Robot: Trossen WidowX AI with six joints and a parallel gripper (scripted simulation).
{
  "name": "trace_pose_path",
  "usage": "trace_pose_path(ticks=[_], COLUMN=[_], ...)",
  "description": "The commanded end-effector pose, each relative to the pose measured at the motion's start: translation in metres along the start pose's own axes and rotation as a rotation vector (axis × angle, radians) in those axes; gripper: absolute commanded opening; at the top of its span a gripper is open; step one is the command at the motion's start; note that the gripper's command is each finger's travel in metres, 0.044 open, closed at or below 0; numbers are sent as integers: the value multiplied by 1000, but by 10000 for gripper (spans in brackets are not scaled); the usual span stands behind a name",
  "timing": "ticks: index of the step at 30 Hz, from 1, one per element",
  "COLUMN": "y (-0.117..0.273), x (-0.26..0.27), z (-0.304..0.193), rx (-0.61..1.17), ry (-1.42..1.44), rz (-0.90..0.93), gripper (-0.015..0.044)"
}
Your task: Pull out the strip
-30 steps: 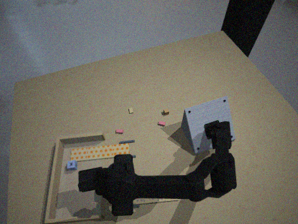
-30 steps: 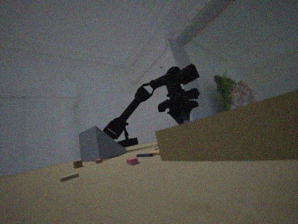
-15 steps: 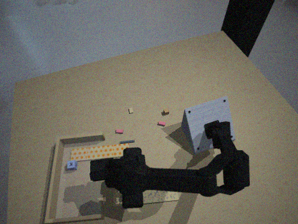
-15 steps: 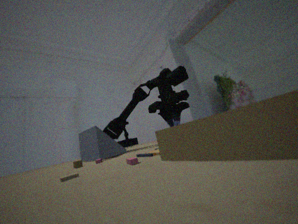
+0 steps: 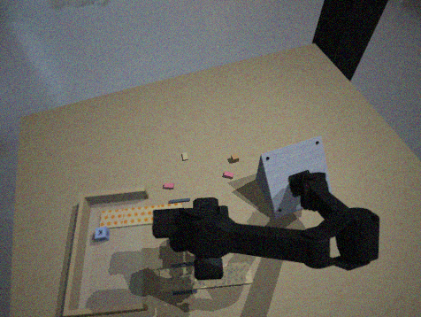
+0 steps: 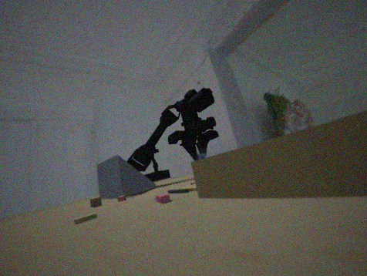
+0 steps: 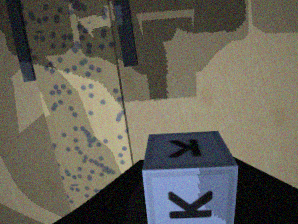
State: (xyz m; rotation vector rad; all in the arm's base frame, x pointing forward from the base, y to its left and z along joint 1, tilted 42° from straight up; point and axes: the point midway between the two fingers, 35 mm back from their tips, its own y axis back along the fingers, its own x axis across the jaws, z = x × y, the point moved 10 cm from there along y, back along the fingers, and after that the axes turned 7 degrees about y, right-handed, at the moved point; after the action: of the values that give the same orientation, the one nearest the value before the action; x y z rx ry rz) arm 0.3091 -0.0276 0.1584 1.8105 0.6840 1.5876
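Observation:
My gripper [image 6: 198,156] [image 7: 185,167] is shut on a blue cube marked K [image 6: 203,156] [image 7: 191,192]. It holds the cube raised above the table; in the top view the arm hides it. A pale strip with blue dots [image 5: 230,274] [image 7: 85,112] lies flat below, its visible part right of the tray walls, nothing seen resting on it; its left part is hidden. A white strip with orange dots [image 5: 128,215] lies in the tray [image 5: 79,257], its right end behind the arm. A second blue cube with a dark mark [image 5: 101,234] sits beside that strip.
Dark blue bars [image 5: 179,200] [image 5: 184,292] [image 7: 126,35] stand beside the strips. A grey slanted block [image 5: 287,177] [image 6: 119,177] stands near the arm's base. Small pink blocks [image 5: 168,186] [image 5: 228,174], an orange block [image 5: 234,158] and a cream piece [image 5: 185,156] lie behind.

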Motion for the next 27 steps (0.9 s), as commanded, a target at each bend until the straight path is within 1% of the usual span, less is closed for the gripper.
trace_pose_path(ticks=[1, 6, 13, 27], y=[-3, 0, 32, 33], x=[-7, -8, -8, -8], z=[-15, -17, -17, -17], rx=[5, 5, 5, 5], ry=[1, 1, 1, 1], rz=[-3, -4, -5, -5], gripper=[0, 0, 0, 0])
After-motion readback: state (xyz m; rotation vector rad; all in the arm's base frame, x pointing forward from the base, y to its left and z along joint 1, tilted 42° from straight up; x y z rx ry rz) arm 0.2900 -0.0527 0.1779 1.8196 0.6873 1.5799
